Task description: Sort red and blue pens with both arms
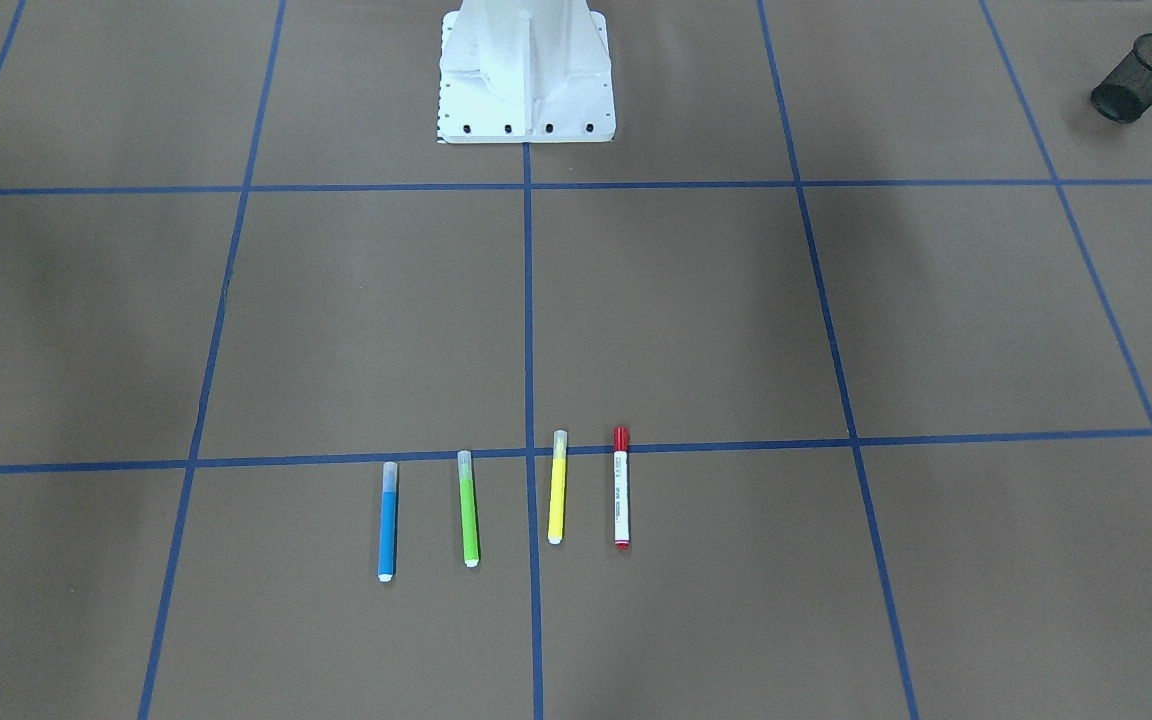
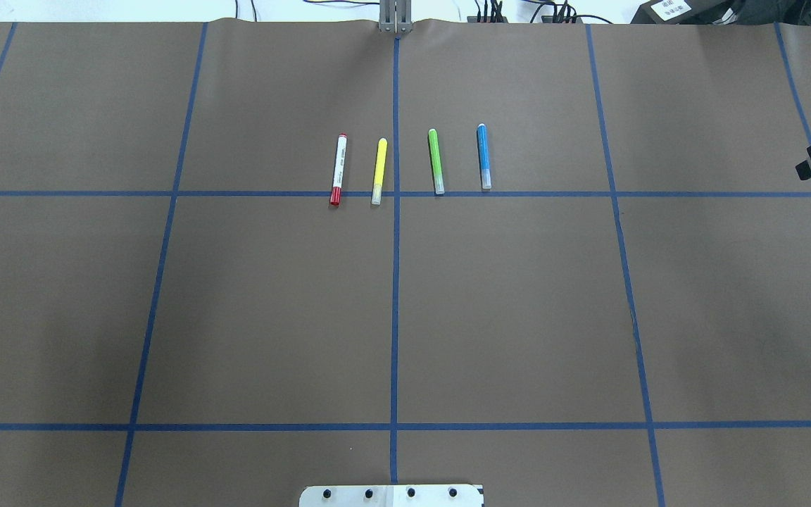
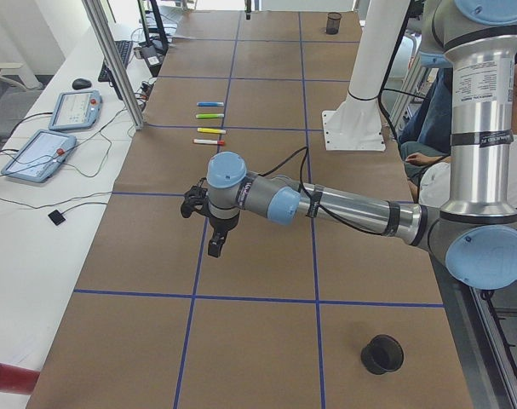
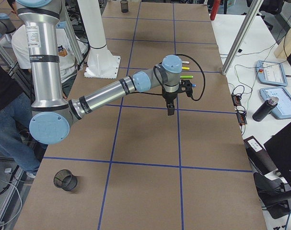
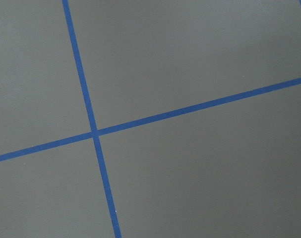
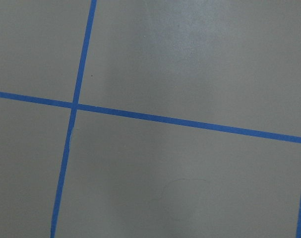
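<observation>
Shows red pen (image 2: 338,169) and blue pen (image 2: 483,156) lying far, parallel, apart, red on left. Cannot tell opening of left gripper (image 3: 215,245) or right gripper (image 4: 170,110).

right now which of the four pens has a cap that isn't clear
The red pen, at the row's end on the robot's left: white barrel, solid red cap. The yellow pen, green pen and blue pen have coloured barrels and clear caps.

No print is reading clearly: tiny lettering is showing on the red pen (image 1: 621,497) and the left arm (image 3: 484,94), both illegible.
</observation>
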Controlling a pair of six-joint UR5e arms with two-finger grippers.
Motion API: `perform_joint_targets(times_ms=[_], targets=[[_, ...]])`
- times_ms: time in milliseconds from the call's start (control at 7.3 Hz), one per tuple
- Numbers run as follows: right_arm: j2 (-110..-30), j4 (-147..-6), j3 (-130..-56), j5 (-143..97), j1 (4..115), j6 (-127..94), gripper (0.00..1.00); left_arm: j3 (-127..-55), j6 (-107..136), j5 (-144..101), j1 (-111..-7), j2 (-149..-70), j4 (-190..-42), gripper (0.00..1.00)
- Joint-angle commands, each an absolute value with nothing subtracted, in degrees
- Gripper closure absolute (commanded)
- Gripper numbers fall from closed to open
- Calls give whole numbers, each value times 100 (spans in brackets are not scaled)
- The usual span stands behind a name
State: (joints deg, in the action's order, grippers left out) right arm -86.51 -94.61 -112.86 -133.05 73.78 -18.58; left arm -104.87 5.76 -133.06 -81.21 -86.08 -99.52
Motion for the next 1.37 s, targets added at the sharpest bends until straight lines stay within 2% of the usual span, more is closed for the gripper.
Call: perform_joint_targets(times_ms=[0,411,1232], targets=[[-8648,-9439,-11302,-13307,7365,-1881,0,-10468,571,-13298,-8069,-8692,-9949,1],[-8648,-9439,-11320,-13298,7313,-1890,0,-10433,606,-13280,-7534,-9024,-9845,1],[-8640,-9439,-11285,-13263,7189,-1898,0,-9082,3089,-13219,-5707,-11615,-9835,1]])
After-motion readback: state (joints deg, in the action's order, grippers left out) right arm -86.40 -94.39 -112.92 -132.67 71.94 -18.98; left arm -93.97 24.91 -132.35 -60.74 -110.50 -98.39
